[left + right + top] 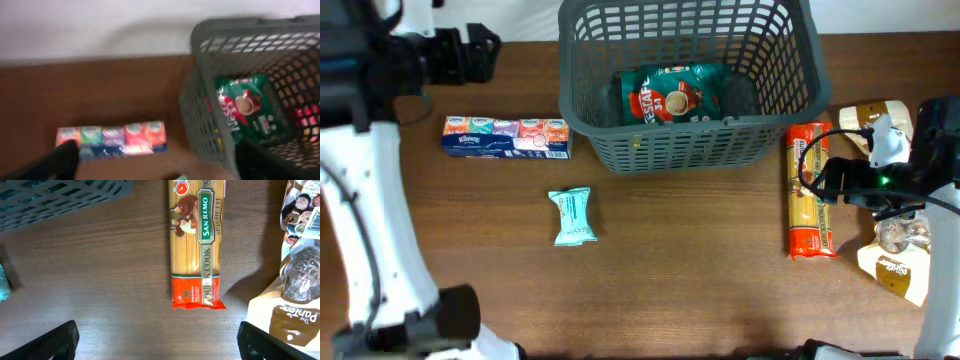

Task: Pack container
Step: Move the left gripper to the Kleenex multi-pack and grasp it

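Note:
The container (pixel 582 110) is a dark grey latticed basket at the table's back centre, and it holds a green coffee packet (pixel 672 95). The left wrist view shows the container (pixel 200 115) and that packet (pixel 247 112) on the right. My left gripper (pixel 485 52) hangs open and empty at the back left, above a multicoloured tissue pack (pixel 507 138); in its own view the left gripper (pixel 160 167) is blurred. My right gripper (pixel 840 185) is open and empty over a spaghetti pack (pixel 810 195). In its wrist view the right gripper (pixel 157 345) is just short of the spaghetti pack's (pixel 196 240) red end.
A small teal snack packet (pixel 571 216) lies in front of the container. Cookie bags (pixel 895 265) lie at the right edge, beside the spaghetti, and fill the right of the right wrist view (pixel 292 305). The tissue pack (pixel 112 140) lies left of the container.

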You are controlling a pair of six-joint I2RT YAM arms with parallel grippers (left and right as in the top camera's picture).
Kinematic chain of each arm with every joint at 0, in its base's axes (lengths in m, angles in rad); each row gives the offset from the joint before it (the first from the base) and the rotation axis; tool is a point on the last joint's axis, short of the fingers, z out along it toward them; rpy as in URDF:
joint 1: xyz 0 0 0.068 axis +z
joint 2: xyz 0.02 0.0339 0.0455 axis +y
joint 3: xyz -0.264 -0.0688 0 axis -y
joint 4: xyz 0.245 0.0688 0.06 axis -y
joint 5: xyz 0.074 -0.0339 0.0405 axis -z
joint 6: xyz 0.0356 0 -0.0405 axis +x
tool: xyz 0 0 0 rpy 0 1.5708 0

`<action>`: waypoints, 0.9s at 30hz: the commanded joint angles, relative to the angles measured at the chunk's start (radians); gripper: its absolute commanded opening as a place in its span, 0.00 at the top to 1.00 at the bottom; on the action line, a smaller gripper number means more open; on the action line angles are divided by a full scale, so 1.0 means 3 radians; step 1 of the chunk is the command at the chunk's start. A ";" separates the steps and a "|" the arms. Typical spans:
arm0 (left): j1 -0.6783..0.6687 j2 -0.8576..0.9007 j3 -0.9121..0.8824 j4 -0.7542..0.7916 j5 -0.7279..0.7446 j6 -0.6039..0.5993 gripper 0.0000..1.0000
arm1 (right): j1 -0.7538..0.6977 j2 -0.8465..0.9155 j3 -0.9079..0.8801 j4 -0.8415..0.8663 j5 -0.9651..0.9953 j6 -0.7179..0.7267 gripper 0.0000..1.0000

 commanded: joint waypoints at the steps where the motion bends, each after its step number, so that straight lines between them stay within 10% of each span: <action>1: 0.0009 0.0225 -0.0028 -0.0187 -0.0478 -0.1174 0.18 | -0.0020 0.0008 0.0052 -0.0001 -0.0046 -0.0020 0.01; 13: -0.0121 0.1292 -0.0028 -0.0243 -0.1034 -0.3998 0.02 | -0.0018 0.0008 0.0052 -0.0005 -0.0047 -0.0020 0.01; 27: -0.0144 0.2019 -0.0029 -0.0237 -0.1270 -0.4430 0.01 | -0.0018 0.0008 0.0052 -0.0140 -0.0045 -0.0023 0.01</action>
